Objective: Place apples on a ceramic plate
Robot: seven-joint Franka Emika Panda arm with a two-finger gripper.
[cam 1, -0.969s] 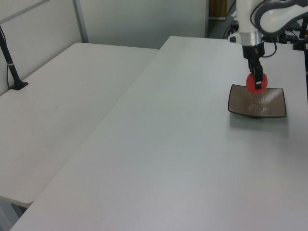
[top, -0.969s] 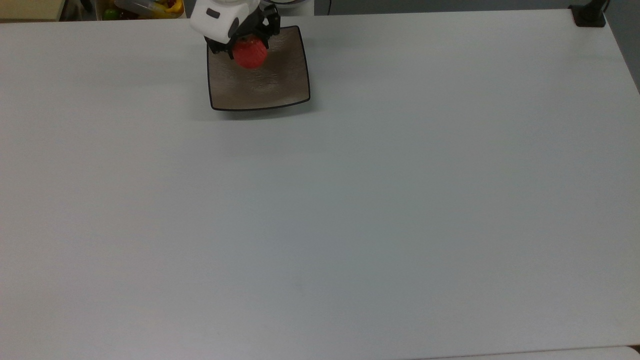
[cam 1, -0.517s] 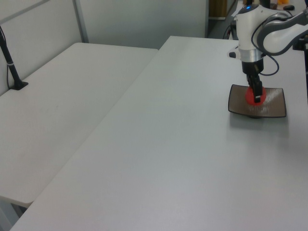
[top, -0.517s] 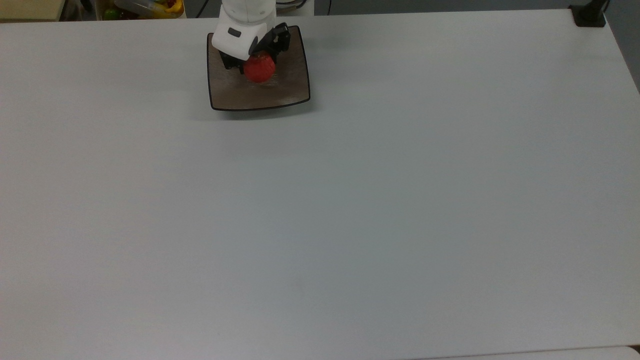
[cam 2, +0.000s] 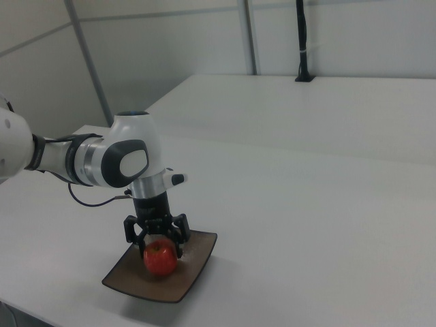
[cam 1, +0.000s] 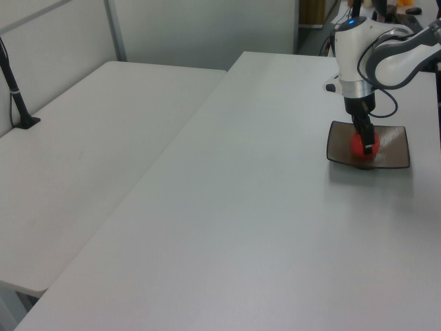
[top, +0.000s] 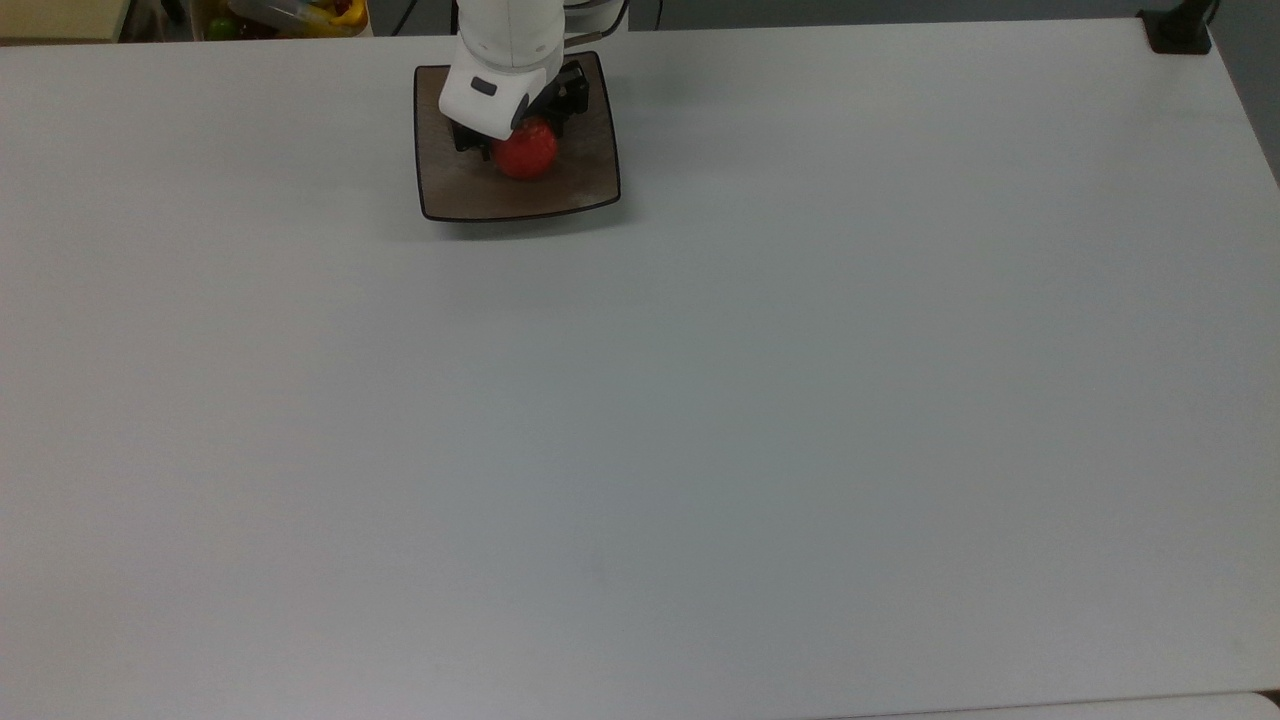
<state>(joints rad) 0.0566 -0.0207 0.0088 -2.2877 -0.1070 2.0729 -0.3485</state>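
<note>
Resting on the ceramic plate (cam 2: 187, 281), one red apple (cam 2: 161, 259) is seen with the gripper (cam 2: 158, 249) opening around it from above, a black finger (cam 2: 181, 235) on either side. The apple is located near the plate's middle in the top view and is partly covered there by the white wrist housing.

- Ceramic plate: square, brownish-tan, thin dark rim, upcurved corners; placed at the far edge of the white table (top: 700, 400) in the top view, toward the top view's left.
- Arm (cam 2: 102, 160): white with grey joints, descending vertically onto the plate.
- Second white table (cam 1: 83, 165): placed beside the first, on the left view's left.
- Black post (cam 1: 15, 89): mounted upright on the second table.
</note>
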